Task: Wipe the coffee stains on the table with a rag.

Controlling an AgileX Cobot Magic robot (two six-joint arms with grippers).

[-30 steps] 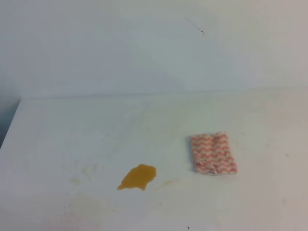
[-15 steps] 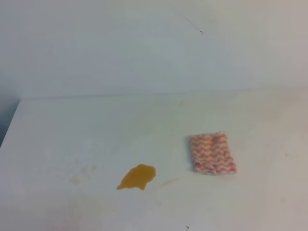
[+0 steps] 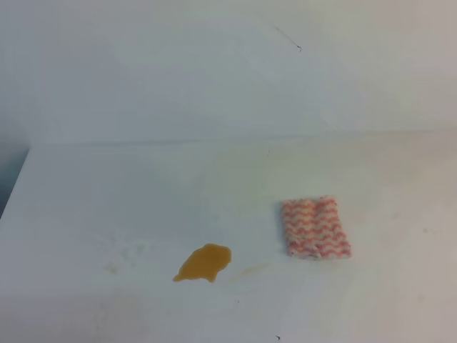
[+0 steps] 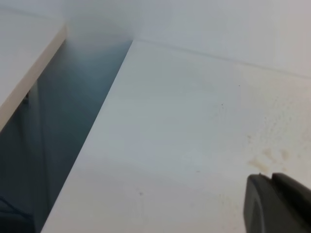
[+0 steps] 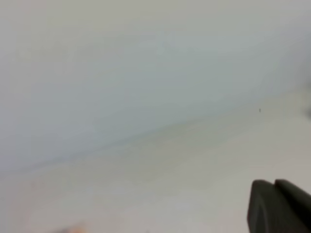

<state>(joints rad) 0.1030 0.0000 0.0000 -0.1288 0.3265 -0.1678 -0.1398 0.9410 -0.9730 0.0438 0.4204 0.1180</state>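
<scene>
The amber-orange coffee stain, with a pointed tail to its left, lies on the white table near the front middle. The pink-red and white zigzag rag lies flat and folded to the stain's right, apart from it. Neither gripper shows in the exterior high view. In the left wrist view only a black piece of the left gripper shows at the bottom right corner, above bare tabletop. In the right wrist view a similar black piece of the right gripper shows, in a blurred image. Neither wrist view shows stain or rag clearly.
Faint pale-brown smudges mark the table left of the stain; they also show in the left wrist view. The table's left edge drops into a dark gap. A white wall rises behind the table.
</scene>
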